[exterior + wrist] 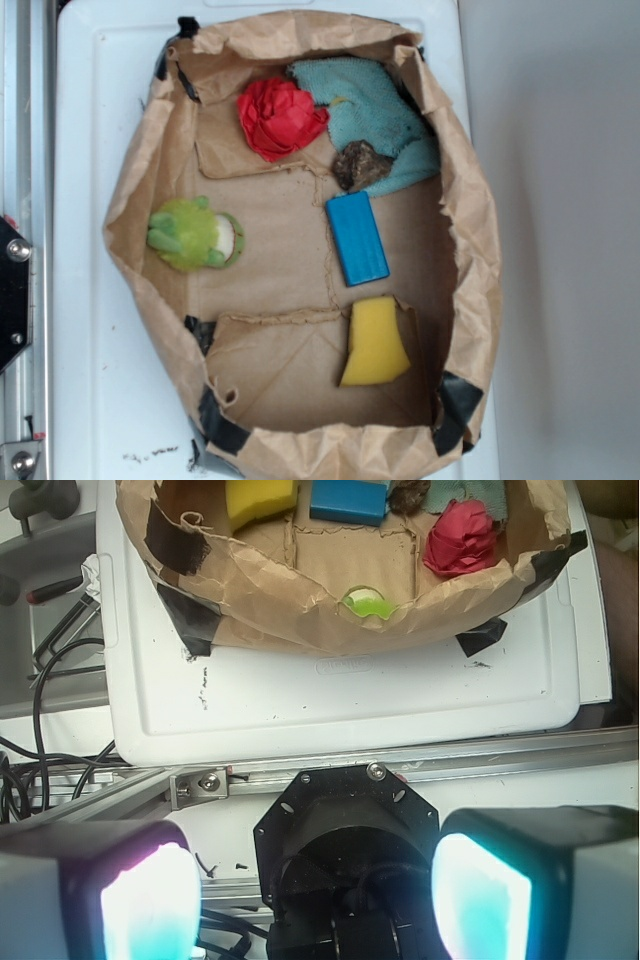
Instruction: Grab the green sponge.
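Gripper [315,880]: released, jaws spread, well outside the bag [470,220].
Sponge [374,343]: sits by the bag's side wall.
Risk: the crumpled bag wall may catch the fingers.
Mix-up: the block [356,238] sits farther in.

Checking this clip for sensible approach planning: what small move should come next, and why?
Probably carry the gripper forward over the paper wall toward the sponge. The wrist view shows the fingers wide apart, holding nothing, back at the rail outside the bag, while the sponge sits unobstructed, well apart from the blue block.
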`<state>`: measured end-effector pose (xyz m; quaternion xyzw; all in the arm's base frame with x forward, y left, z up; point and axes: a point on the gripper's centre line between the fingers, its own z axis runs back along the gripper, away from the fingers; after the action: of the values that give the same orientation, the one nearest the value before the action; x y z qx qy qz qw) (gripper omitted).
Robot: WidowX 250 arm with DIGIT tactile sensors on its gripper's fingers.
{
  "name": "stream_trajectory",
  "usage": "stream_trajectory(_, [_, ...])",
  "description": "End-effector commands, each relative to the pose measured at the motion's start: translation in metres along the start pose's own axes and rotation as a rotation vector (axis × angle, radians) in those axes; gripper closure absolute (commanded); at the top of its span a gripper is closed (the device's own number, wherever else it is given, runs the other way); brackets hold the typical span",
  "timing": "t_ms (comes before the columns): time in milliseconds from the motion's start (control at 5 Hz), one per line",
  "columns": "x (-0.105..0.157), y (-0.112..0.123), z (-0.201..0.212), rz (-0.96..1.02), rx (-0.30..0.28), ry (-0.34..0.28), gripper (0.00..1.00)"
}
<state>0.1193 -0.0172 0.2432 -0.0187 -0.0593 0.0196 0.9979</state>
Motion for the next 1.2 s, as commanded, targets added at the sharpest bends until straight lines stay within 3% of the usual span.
stream_trajectory(0, [0.0,0.0,0.0,0.0,0.0,0.0,0.0])
stream_trajectory(600, [0.079,-0.001,-0.034,-0.126,0.018,-0.116,0.0])
stream_trajectory(800, [0.105,0.006,-0.042,-0.245,-0.005,-0.141,0.0])
stream_trajectory(1000, [0.122,0.011,-0.057,-0.461,-0.029,-0.071,0.0])
